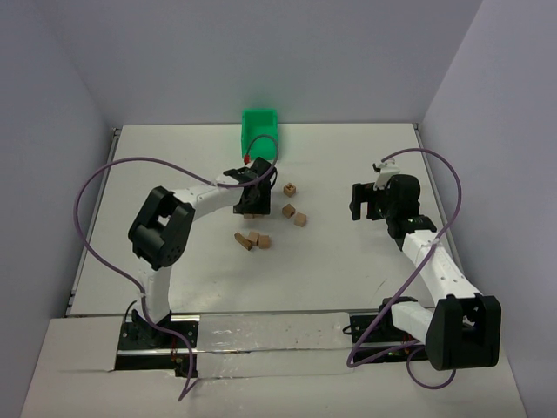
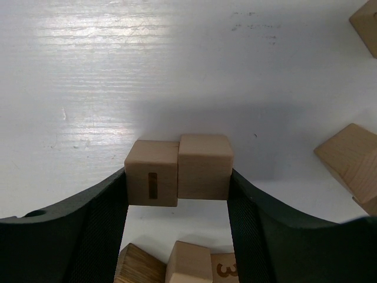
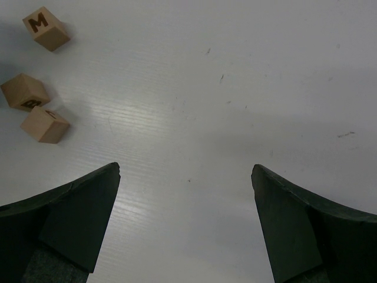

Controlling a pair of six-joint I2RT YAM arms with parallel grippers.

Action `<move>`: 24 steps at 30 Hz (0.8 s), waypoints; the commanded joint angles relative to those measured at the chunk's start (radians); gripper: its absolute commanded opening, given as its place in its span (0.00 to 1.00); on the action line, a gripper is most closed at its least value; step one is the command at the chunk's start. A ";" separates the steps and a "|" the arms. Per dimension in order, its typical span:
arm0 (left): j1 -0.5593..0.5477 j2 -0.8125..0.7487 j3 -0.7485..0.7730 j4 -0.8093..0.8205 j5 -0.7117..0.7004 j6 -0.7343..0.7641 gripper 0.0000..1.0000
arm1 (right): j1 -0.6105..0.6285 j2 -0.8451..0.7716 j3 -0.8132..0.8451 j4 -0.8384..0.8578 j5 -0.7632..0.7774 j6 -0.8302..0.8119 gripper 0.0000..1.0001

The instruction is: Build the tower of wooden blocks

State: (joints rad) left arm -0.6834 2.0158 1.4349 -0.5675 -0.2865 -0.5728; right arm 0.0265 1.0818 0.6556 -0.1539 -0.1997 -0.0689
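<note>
Fingers (image 2: 94,224) of the left gripper (image 2: 177,177) clamp two wood blocks (image 2: 203,165) side by side, near of the green bin (image 1: 259,131); right gripper (image 3: 185,200) gapes wide, empty; nothing stacked yet, other cubes (image 1: 288,210) lie scattered

Top external: high over the near edge, looking down, far off, with the whole table (image 1: 348,279) in frame. Left wrist: down at a slant, very close on two wood blocks (image 2: 177,171). Right wrist: down from higher up, and it shares three loose blocks (image 3: 25,92) with the top view.
</note>
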 commanded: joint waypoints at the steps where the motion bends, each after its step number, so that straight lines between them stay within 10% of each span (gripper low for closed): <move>1: 0.004 0.039 0.039 -0.012 0.002 -0.035 0.55 | 0.006 0.003 0.049 0.020 0.008 -0.003 1.00; 24: 0.008 0.034 0.045 -0.020 0.040 -0.011 0.87 | 0.005 0.000 0.050 0.017 0.012 -0.003 1.00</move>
State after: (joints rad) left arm -0.6804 2.0518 1.4578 -0.5735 -0.2753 -0.5961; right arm 0.0265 1.0866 0.6556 -0.1539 -0.1997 -0.0685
